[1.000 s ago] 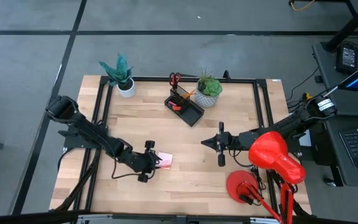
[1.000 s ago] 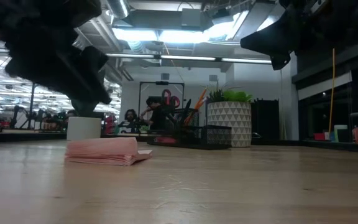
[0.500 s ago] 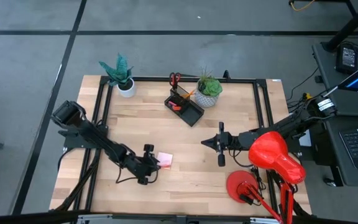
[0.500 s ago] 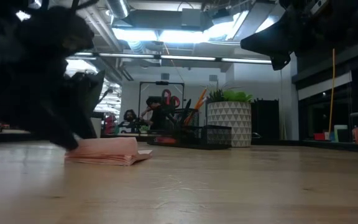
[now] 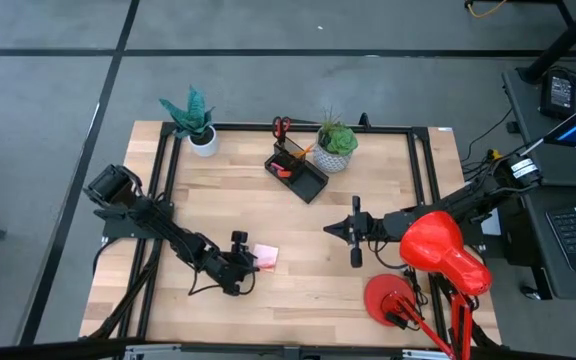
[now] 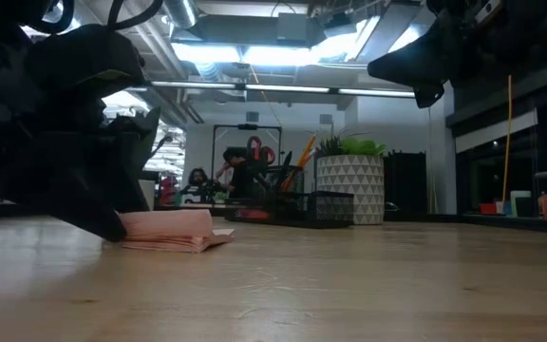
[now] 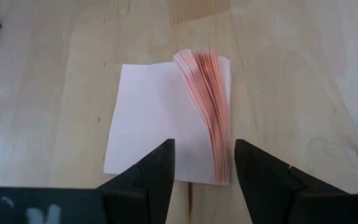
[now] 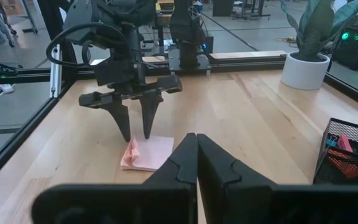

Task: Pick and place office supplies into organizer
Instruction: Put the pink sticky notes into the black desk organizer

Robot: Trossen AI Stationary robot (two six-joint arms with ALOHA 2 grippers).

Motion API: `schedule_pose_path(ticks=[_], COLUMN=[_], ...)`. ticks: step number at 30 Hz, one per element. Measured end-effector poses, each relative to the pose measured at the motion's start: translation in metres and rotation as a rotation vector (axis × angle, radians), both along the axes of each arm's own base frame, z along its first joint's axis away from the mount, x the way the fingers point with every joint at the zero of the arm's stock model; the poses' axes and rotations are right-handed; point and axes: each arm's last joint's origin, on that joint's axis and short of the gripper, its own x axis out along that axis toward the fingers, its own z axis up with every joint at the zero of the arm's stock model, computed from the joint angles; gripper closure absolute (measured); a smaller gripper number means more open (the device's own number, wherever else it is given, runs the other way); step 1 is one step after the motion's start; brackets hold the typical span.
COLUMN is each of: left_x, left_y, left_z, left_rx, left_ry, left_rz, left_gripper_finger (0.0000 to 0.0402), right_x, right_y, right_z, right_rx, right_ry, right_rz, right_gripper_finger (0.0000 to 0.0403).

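1. Your left gripper (image 5: 249, 262) stands over the pink sticky-note pad (image 5: 265, 256), jaws spread, one finger (image 7: 149, 177) on the pad's top sheet and the other just off its fanned edge; nothing is pinched.
2. The pad lies flat on the wooden table (image 5: 388, 190), toward 7 o'clock from centre.
3. Your right gripper (image 5: 330, 230) waits at about 4 o'clock, jaws pressed together, holding nothing.
4. The black organizer (image 5: 296, 170) sits near 12 o'clock, between two potted plants (image 5: 335, 143), with red-handled scissors (image 5: 281, 126) upright in it.
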Motion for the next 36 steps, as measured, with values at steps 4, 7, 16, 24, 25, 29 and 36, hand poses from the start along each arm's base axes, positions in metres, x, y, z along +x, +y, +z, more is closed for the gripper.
schedule_pose_path(ticks=[4, 7, 16, 24, 25, 29, 36], left_x=[0.0, 0.001, 0.004, 0.005, 0.005, 0.005, 0.005], left_y=[0.0, 0.001, 0.011, 0.013, 0.013, 0.013, 0.013], left_z=[0.0, 0.0, -0.002, -0.002, -0.002, -0.002, -0.002], left_rx=[0.0, -0.006, -0.062, -0.061, -0.061, -0.06, -0.062], left_ry=[0.0, 0.001, 0.037, 0.039, 0.039, 0.039, 0.039], left_rz=[0.0, 0.009, 0.059, 0.068, 0.068, 0.069, 0.067], left_gripper_finger=[0.0242, 0.0242, 0.0245, 0.0278, 0.0283, 0.0308, 0.037], right_x=[0.0, 0.0, 0.0, 0.0, 0.0, 0.0, 0.0], right_y=[0.0, 0.0, 0.0, 0.0, 0.0, 0.0, 0.0], right_z=[0.0, 0.0, 0.0, 0.0, 0.0, 0.0, 0.0], right_rx=[-0.001, -0.001, -0.001, -0.001, -0.001, -0.001, -0.001], right_ry=[0.001, 0.002, 0.002, 0.002, 0.002, 0.002, 0.002], right_rz=[0.0, 0.0, 0.0, 0.0, 0.0, 0.0, 0.0], right_gripper_finger=[0.0395, 0.0395, 0.0395, 0.0395, 0.0395, 0.0395, 0.0395])
